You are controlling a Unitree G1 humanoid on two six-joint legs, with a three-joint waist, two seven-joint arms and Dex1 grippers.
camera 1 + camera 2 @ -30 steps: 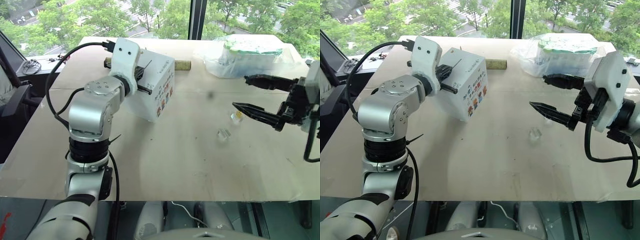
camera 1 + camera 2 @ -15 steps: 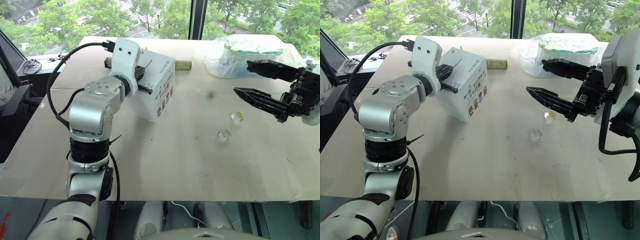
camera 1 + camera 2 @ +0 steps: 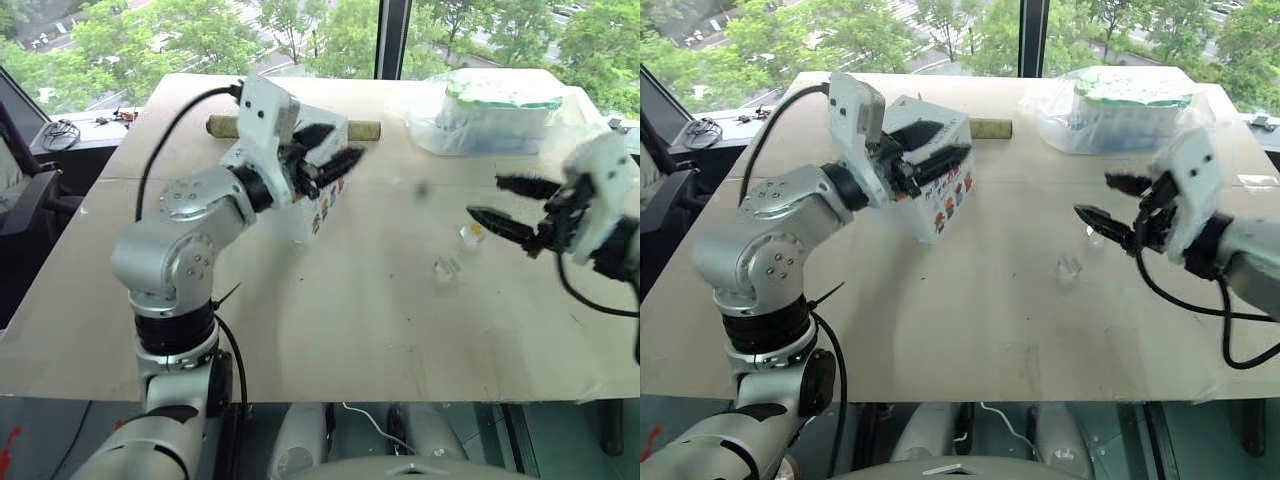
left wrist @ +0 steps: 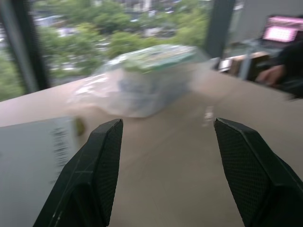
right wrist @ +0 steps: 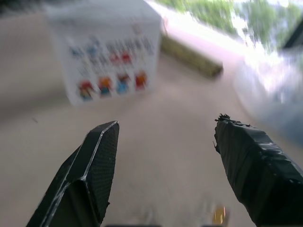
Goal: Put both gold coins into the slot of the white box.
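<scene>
One tiny shiny gold coin (image 3: 478, 231) visible, at three o'clock from the single white cardboard box (image 3: 940, 150). Both black two-fingered grippers, left (image 3: 328, 152) and right (image 3: 508, 203), gape empty over the tan tabletop (image 3: 350, 320); trees beyond the window.

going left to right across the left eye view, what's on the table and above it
left gripper over the white box → clear plastic piece → gold coin → right gripper; the clear-bagged package lies farther back, above that stretch.
</scene>
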